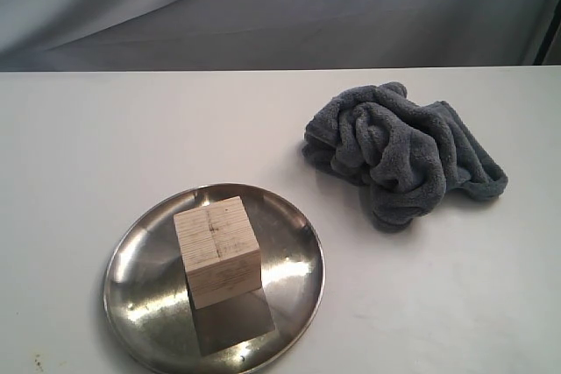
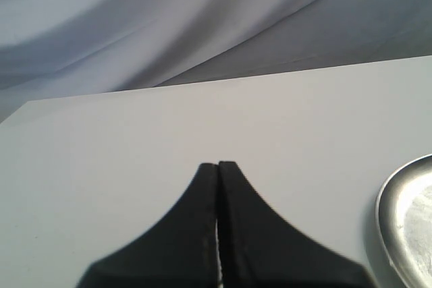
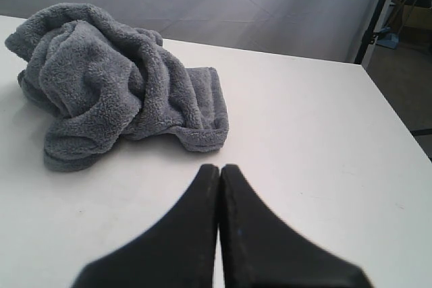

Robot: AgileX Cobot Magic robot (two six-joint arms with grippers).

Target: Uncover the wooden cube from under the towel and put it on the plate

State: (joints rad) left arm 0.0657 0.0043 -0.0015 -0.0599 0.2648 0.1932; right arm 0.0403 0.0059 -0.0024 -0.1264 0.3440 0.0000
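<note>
The wooden cube (image 1: 217,251) stands upright on the round steel plate (image 1: 140,260) at the front left of the table, fully uncovered. The dark grey towel (image 1: 401,152) lies bunched in a heap to the right of the plate, apart from it. No arm shows in the exterior view. My left gripper (image 2: 217,165) is shut and empty over bare table, with the plate's rim (image 2: 388,214) off to one side. My right gripper (image 3: 220,168) is shut and empty, a short way from the towel (image 3: 108,79).
The white table (image 1: 88,146) ends at a back edge in front of a grey cloth backdrop (image 1: 280,6). In the right wrist view the table's side edge (image 3: 395,116) shows, with floor and a dark stand (image 3: 379,11) beyond.
</note>
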